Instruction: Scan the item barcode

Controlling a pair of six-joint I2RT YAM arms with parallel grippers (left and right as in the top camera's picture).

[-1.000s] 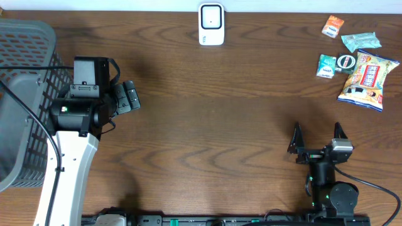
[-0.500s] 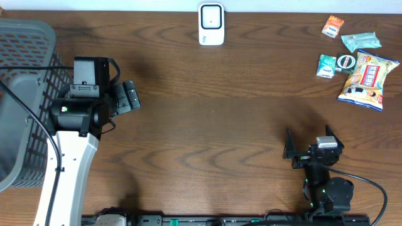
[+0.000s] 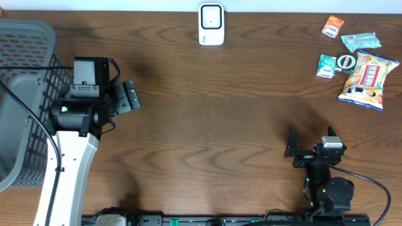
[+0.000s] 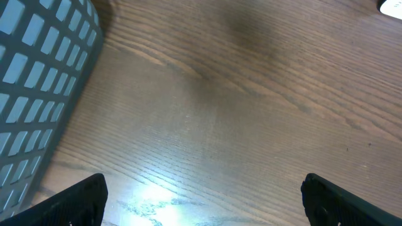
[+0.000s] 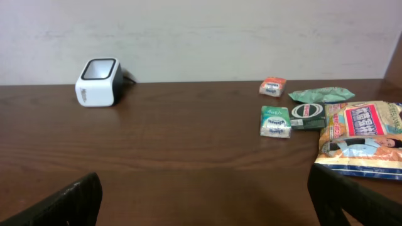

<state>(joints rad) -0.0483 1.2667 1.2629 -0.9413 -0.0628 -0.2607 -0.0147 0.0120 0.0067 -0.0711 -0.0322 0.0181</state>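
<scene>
The white barcode scanner [image 3: 211, 25] stands at the table's far edge, also shown far left in the right wrist view as the scanner [image 5: 98, 81]. The items lie in a cluster at the far right: a large snack bag [image 3: 369, 78], a small green pack [image 3: 325, 66], a dark pack [image 3: 346, 61], a green packet [image 3: 360, 41] and an orange packet [image 3: 333, 26]. My right gripper [image 3: 311, 140] hovers near the front edge, open and empty, facing the snack bag [image 5: 364, 135]. Beside the basket, my left gripper [image 3: 130, 96] is open over bare wood.
A grey mesh basket [image 3: 25, 94] fills the left side, and its wall [image 4: 38, 81] shows close by in the left wrist view. Bare wood stretches between the two arms and up to the scanner.
The right arm has drawn back a little toward the front edge and shifted slightly left, jaws still wide. The left arm has not moved.
</scene>
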